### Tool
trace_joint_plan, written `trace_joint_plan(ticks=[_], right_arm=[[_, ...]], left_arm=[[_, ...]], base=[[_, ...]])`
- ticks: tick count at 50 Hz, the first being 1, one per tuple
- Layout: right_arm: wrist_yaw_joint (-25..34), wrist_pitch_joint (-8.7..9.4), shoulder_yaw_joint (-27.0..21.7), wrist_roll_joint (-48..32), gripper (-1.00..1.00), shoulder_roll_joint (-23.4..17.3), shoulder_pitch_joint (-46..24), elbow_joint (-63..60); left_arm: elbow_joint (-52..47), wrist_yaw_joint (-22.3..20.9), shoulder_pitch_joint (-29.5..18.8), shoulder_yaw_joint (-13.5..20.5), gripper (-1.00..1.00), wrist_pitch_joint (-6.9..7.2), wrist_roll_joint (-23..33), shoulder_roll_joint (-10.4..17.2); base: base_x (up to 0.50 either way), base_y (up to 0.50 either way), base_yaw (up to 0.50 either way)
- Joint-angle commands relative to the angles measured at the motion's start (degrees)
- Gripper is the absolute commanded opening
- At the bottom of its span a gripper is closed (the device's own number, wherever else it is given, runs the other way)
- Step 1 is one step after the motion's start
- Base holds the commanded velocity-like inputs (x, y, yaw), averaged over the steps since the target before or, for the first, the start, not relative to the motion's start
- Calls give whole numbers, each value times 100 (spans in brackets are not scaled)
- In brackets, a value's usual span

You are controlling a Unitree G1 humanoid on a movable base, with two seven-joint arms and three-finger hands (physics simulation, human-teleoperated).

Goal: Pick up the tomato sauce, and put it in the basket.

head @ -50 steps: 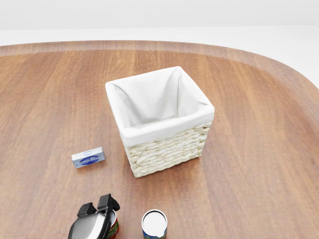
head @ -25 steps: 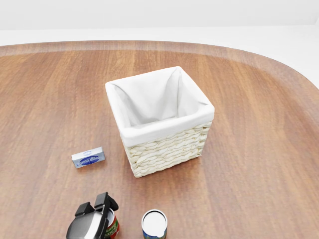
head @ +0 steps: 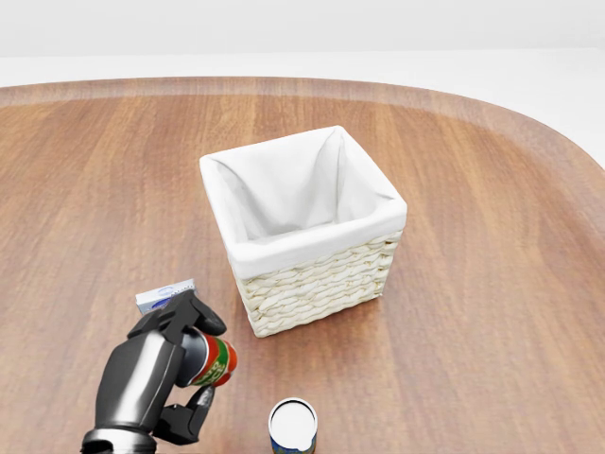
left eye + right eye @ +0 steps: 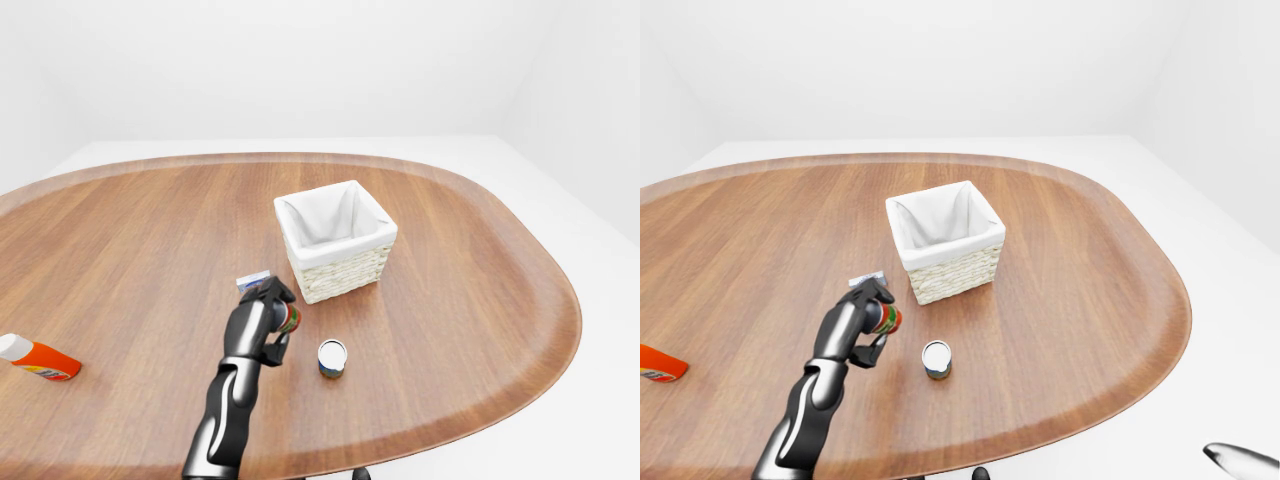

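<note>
Red and green bands with a thin white edge cover the label of the tomato sauce (image 3: 216, 360), a small can that lies tilted in the left hand (image 3: 159, 371), with its end turned to the right of the head view. The black fingers (image 3: 189, 313) of this hand are closed round the can from above, and the thumb presses on it from below, so most of its body is hidden. The can is held above the wooden worktop (image 3: 492, 312) and does not touch it, at the lower left of the head view.

Just to the right of the hand, at the bottom edge of the head view, a second can (image 3: 293, 426) stands upright on the worktop; it has a white top and a blue side. It is apart from the hand.

Directly above the hand in this view lies a small flat box (image 3: 163, 294), grey with blue print, partly covered by the fingers.

Higher and to the right stands the basket (image 3: 359, 274), woven in pale wicker with a white cloth lining folded over its rim. The tomato sauce is near it, but clearly outside.

Far to the left in the left-eye view, an orange bottle (image 4: 38, 358) with a white cap lies on its side.

Only the tip of the right hand is visible, at the bottom right corner of the right-eye view.
</note>
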Motion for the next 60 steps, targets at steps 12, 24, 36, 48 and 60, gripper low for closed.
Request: trace_joint_plan(ticks=[12,24,36,48,60], right_arm=[[51,28,-15,-11,100,57,-32,0],[11,-26,-45,93,100,-7,47,-1],[77,105,-233,215,100,19,-42,-1],[83,123,-405,411,100,-6,-8,-1],[-3,74,-143,189,100,-70,-31,-1]], left_arm=[[-283,-1144,-3412,305,-100,952,261,11],[4595,235,-7461,355,-100,941,677,396],[7104,507,-8984,149,-100,783,703,341],[7458,9,-8906,164,-100,952,1125,104],[7528,350,-8043,240,-100,952,1144,-113]], base=[[0,0,0],[0,0,0],[0,0,0],[0,0,0],[0,0,0]])
